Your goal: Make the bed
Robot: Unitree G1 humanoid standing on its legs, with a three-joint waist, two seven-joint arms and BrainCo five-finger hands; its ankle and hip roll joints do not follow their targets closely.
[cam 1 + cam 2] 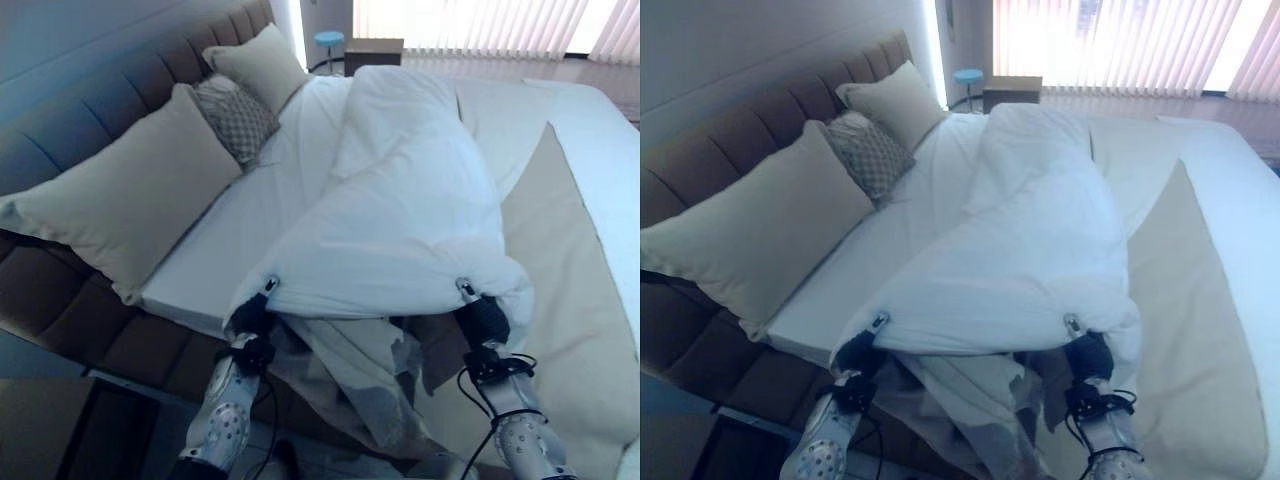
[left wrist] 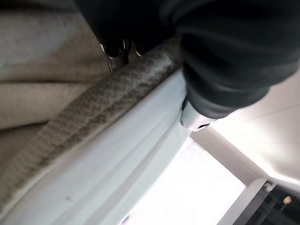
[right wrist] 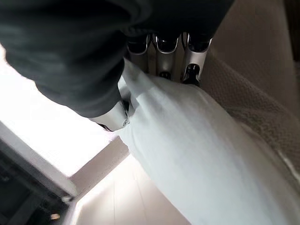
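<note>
A white duvet [image 1: 400, 200] lies bunched in a long heap down the middle of the bed [image 1: 590, 180], its grey-beige underside [image 1: 350, 370] hanging off the near edge. My left hand [image 1: 252, 315] grips the duvet's near left corner, and my right hand [image 1: 483, 316] grips its near right corner. In the right wrist view my fingers [image 3: 161, 56] curl round a fold of the white duvet [image 3: 201, 154]. The left wrist view has the duvet's textured hem [image 2: 93, 108] running under my hand [image 2: 220, 51], pinched against it.
Two large cream pillows [image 1: 130, 195] [image 1: 262, 62] and a small patterned cushion [image 1: 235, 115] lean on the brown padded headboard [image 1: 120, 75] at the left. A beige blanket [image 1: 560, 260] covers the bed's right side. A stool [image 1: 328, 40] and cabinet [image 1: 372, 52] stand beyond the bed.
</note>
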